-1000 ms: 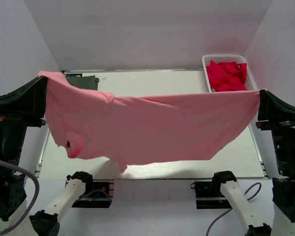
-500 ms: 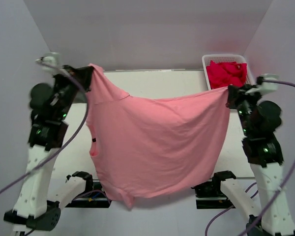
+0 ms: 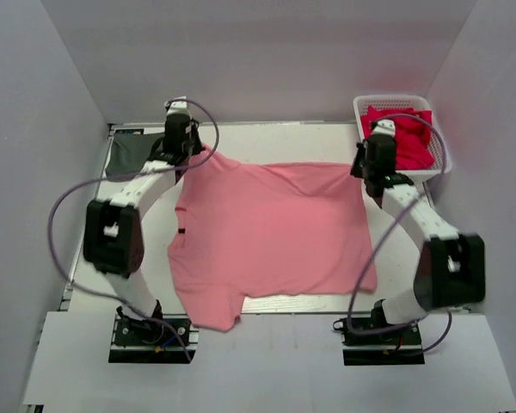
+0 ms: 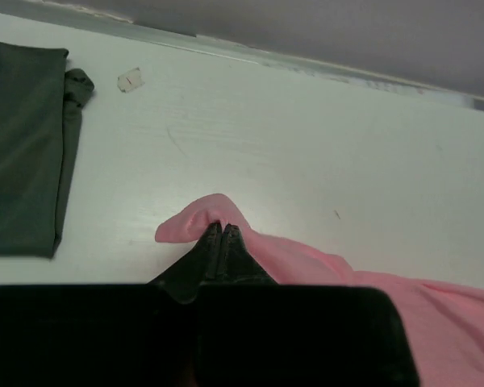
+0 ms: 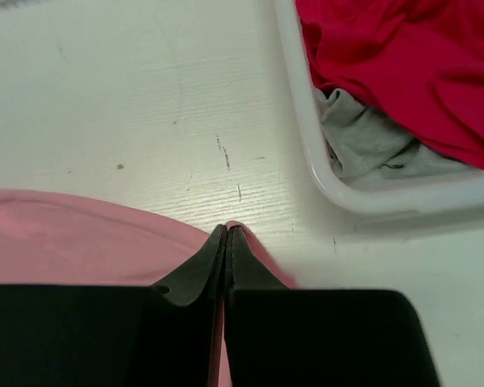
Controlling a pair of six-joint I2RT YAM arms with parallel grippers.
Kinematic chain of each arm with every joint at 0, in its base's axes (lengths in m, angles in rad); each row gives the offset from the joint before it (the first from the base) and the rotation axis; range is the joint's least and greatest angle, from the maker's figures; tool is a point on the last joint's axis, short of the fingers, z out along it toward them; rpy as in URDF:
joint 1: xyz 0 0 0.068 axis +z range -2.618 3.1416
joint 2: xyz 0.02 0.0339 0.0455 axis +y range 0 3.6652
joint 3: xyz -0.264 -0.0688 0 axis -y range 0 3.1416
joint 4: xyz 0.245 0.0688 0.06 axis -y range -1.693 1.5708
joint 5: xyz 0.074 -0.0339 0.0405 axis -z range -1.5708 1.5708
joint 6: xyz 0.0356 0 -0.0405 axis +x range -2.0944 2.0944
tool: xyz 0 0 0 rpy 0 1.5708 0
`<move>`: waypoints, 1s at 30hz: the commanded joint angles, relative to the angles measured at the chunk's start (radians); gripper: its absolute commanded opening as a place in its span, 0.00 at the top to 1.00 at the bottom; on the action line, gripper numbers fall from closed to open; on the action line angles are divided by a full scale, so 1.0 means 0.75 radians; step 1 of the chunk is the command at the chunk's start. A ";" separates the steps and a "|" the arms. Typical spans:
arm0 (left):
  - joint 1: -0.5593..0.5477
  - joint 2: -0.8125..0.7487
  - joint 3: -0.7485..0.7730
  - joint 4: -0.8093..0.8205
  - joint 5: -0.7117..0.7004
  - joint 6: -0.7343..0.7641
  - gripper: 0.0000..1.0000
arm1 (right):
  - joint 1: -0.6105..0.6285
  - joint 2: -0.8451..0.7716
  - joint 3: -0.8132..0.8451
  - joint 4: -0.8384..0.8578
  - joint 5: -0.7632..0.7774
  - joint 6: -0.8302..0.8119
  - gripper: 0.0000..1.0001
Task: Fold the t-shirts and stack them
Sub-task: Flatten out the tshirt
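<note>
The large salmon-pink t-shirt (image 3: 267, 232) is spread over the table, its near-left part drooping past the front edge. My left gripper (image 3: 198, 155) is shut on its far-left corner (image 4: 185, 224), well above the table. My right gripper (image 3: 359, 169) is shut on the far-right corner (image 5: 254, 242), just short of the basket. In both wrist views the jaws are pressed together with pink cloth pinched at the tips. The dark grey t-shirt (image 3: 131, 155) lies folded at the far left (image 4: 20, 145), to the left of my left gripper (image 4: 222, 228).
A white basket (image 3: 361, 116) at the far right holds red cloth (image 5: 403, 64) and some light grey cloth (image 5: 363, 141); its rim (image 5: 306, 153) is close to my right gripper (image 5: 228, 230). A small scrap (image 4: 130, 79) lies near the back wall.
Both arms have come down and reached toward the back of the table, still gripping the corners. The pink shirt, hanging stretched in the air before, is now lowered over the table, its far edge still held up.
</note>
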 commanded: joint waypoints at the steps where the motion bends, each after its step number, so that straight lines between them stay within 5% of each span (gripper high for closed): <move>1: 0.008 0.291 0.260 0.110 -0.220 0.050 1.00 | -0.010 0.216 0.181 0.172 0.085 0.019 1.00; 4: 0.008 0.523 0.536 0.055 -0.283 0.082 0.99 | -0.012 0.556 0.391 0.190 0.116 -0.020 0.96; 5: 0.008 0.684 0.723 0.020 -0.304 0.082 0.87 | -0.016 0.615 0.505 0.194 0.122 -0.036 0.94; 6: 0.008 0.764 0.832 -0.021 -0.351 0.082 0.68 | -0.014 0.674 0.632 0.162 0.126 -0.069 0.84; 8: 0.008 0.981 1.201 -0.227 -0.363 0.082 0.12 | -0.006 0.887 0.947 -0.015 0.161 -0.105 0.59; 9: 0.008 1.035 1.307 -0.333 -0.364 0.082 0.00 | 0.000 0.995 1.086 -0.069 0.163 -0.118 0.47; 11: 0.008 1.066 1.430 -0.365 -0.364 0.097 0.00 | -0.008 1.022 1.173 -0.175 0.147 -0.120 0.41; 12: 0.008 1.032 1.417 -0.365 -0.321 0.097 0.00 | 0.006 0.994 1.173 -0.182 0.124 -0.114 0.25; 15: 0.008 0.874 1.178 -0.336 -0.292 0.064 0.00 | 0.014 0.884 1.001 -0.176 0.084 -0.079 0.10; 21: -0.021 0.443 0.763 -0.491 -0.292 -0.022 0.00 | 0.031 0.465 0.520 -0.192 -0.092 0.088 0.10; 24: -0.033 0.279 0.469 -0.532 -0.147 -0.108 0.00 | 0.043 0.313 0.299 -0.229 -0.154 0.146 0.10; 30: -0.045 0.203 0.159 -0.498 -0.038 -0.167 0.00 | 0.057 0.188 0.075 -0.290 -0.164 0.197 0.10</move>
